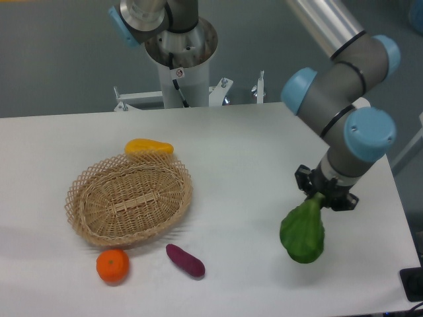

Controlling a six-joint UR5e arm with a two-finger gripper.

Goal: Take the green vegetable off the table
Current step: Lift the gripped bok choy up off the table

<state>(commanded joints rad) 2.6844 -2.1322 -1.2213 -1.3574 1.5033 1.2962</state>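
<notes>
The green vegetable (303, 234) hangs at the right of the white table (251, 152), leafy dark green end down and pale stalk up. My gripper (320, 197) is shut on the stalk end. The leafy end is at or just above the tabletop; I cannot tell whether it touches. The fingertips are partly hidden by the stalk.
A wicker basket (129, 200) sits at the left. A yellow-orange squash (149, 146) lies behind it. An orange (113, 266) and a small purple eggplant piece (185, 260) lie in front of it. The table's right edge is close to the gripper.
</notes>
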